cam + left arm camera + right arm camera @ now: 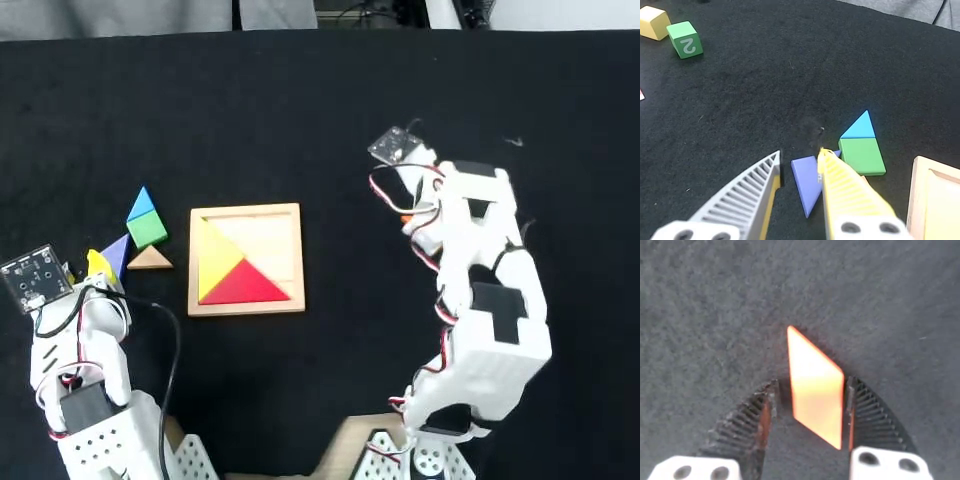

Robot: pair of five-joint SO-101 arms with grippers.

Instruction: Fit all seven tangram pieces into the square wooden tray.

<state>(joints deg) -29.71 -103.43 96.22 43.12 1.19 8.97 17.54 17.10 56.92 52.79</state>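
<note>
Orange parallelogram [816, 390] lies between the lowered right arm's [480, 270] spread jaws; left arm's [85, 350] spread jaws hover over the purple triangle [807, 182].

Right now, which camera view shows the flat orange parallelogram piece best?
The right wrist view: the orange parallelogram piece lies whole between the right hand's fingers. In the high view it is an orange sliver beside the arm.
</note>
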